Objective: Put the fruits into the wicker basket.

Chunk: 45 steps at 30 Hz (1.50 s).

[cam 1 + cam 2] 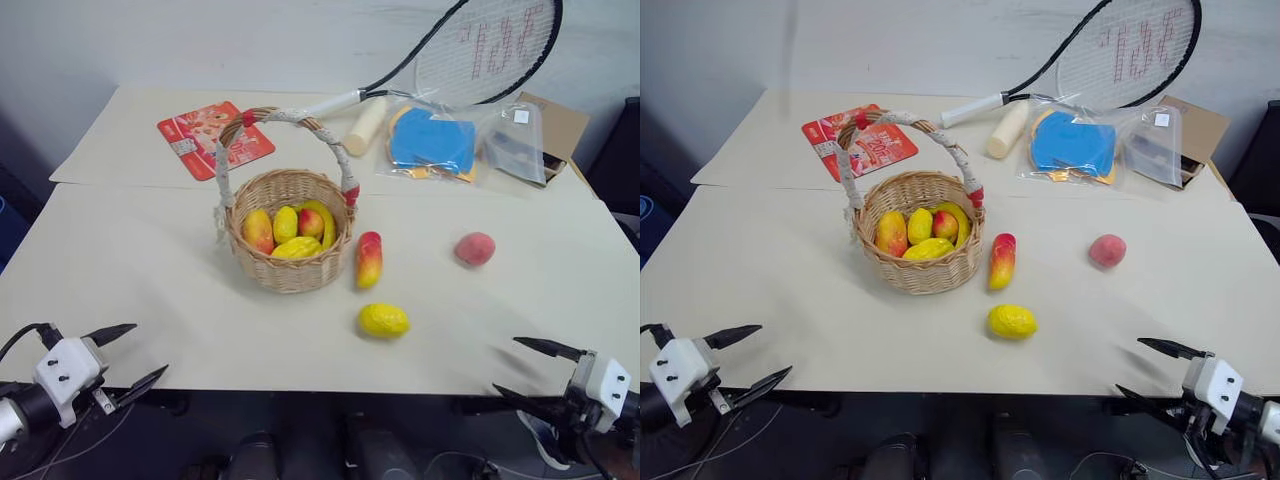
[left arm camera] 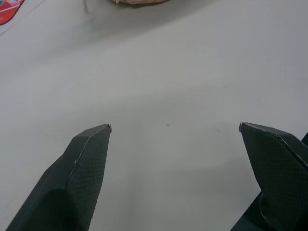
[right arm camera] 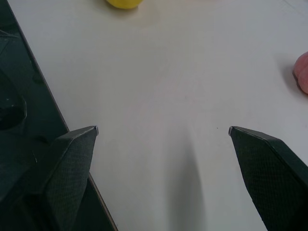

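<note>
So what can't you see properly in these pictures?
- Wicker basket: its wall hides the lower fruits, so the count is unclear.
- Racket: head cut off by the head views' top edge.
- Lemon and peach: cut off by the right wrist view's edges.
- Clear bags: contents unclear.

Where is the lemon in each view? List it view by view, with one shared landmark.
Left eye view: lemon on the near part of the table, in front of the mango.
Right eye view: same spot.
Left wrist view: not in it.
Right wrist view: ahead of the right gripper, cut by the picture's edge.
Landmark: the peach, right of the lemon in both eye views, also in the right wrist view.
</note>
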Tool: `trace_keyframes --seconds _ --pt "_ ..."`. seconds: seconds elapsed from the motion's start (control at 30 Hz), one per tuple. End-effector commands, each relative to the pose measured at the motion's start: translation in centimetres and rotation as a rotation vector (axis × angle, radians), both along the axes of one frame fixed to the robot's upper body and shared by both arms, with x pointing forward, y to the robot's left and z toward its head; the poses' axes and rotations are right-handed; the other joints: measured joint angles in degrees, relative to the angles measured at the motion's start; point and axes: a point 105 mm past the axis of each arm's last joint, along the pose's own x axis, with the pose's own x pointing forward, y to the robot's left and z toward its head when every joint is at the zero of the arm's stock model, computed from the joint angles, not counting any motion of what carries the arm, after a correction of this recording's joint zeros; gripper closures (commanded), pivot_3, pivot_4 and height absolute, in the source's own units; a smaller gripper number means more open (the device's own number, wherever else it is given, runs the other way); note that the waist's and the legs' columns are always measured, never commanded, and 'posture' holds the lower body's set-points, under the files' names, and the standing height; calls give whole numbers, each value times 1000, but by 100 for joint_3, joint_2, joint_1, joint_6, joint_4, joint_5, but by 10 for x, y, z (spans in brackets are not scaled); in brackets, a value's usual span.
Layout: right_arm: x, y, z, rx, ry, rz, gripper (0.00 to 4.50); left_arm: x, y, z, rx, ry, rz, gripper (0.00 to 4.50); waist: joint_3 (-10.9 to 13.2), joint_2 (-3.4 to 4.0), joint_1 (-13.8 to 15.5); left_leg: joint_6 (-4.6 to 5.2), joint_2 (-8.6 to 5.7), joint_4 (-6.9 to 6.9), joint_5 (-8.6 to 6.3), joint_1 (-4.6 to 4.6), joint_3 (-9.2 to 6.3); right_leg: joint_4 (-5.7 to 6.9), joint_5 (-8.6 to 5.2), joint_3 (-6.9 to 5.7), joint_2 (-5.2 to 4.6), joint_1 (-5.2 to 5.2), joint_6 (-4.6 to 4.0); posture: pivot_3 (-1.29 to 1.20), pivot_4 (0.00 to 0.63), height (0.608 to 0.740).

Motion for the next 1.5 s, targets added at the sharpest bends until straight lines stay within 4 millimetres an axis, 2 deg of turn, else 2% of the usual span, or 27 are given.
trace_keyframes --seconds 0.03,0.2,0.3,0.4,0.5,0.6,0.7,0.77,0.87,1.0,1.1,1.17,1.23,1.33,1.43,1.5 --pt "1 7 6 23 -39 6 8 1 -11 7 -29 -22 -30 0 0 0 -1 0 0 -1 0 0 0 0 0 0 0 1 0 0 150 740" --pt "5 13 6 38 -37 17 8 5 -25 17 -142 -19 -88 0 0 3 -2 -1 0 -4 -1 -1 1 1 0 0 0 -2 0 0 150 740" --pt "7 14 6 41 -32 24 8 3 -32 19 -204 55 -118 0 0 3 2 -1 1 -4 -2 0 0 2 2 -2 0 -1 4 0 150 740" --pt "9 25 9 40 18 88 8 -3 -59 30 -263 125 -260 0 0 3 0 -1 1 -2 -2 0 -1 2 2 -3 0 -2 4 0 150 740" --pt "21 74 39 91 56 238 8 -2 -86 43 -275 138 -383 0 10 23 -11 0 -1 3 -1 -1 1 7 4 1 -4 -2 6 0 150 740" --pt "47 120 58 72 94 313 8 6 -109 43 -226 124 -471 0 10 24 -56 0 1 4 3 4 3 13 10 7 2 2 6 0 150 740" --pt "67 136 58 3 111 311 8 11 -121 47 -254 113 -498 0 10 25 -26 -8 0 3 10 8 -6 14 19 3 10 -12 16 0 150 740" --pt "79 144 52 -47 145 296 8 12 -127 48 -259 109 -517 0 8 20 26 -15 2 2 4 -6 -19 15 53 -6 16 -34 77 0 150 740" --pt "95 152 42 -91 193 279 8 13 -131 51 -263 102 -525 0 8 21 57 -7 3 7 -14 -33 -15 9 47 -8 17 -58 78 0 150 740" --pt "92 157 28 -134 296 337 8 13 -129 55 -256 89 -517 0 8 20 59 11 3 23 -30 -51 -4 8 46 -6 11 -71 79 0 150 740" --pt "86 162 24 -127 354 396 591 14 -126 59 -266 76 -498 0 8 21 63 21 0 40 -36 -67 1 8 47 -6 8 -81 80 0 150 740" --pt "85 167 28 -93 335 427 1196 14 -124 59 -263 71 -491 0 8 21 57 25 5 77 -39 -94 -2 15 53 -9 10 -95 92 0 150 740" --pt "91 173 36 -45 262 432 1670 13 -121 60 -265 63 -479 0 8 20 23 25 8 102 -41 -103 -2 32 56 -7 14 -101 97 0 150 740" --pt "78 176 53 37 251 525 1705 14 -116 65 -305 36 -439 0 10 23 6 27 0 110 -40 -99 1 55 64 -2 9 -103 110 0 150 740" --pt "68 192 96 204 238 587 1705 17 -105 78 -397 -16 -363 0 10 22 12 30 1 123 -39 -98 -3 74 66 -3 8 -102 112 0 150 740" --pt "72 210 121 281 204 582 1705 20 -98 87 -469 -65 -311 0 10 22 -28 29 2 130 -39 -94 -3 90 66 0 7 -104 112 0 150 740"
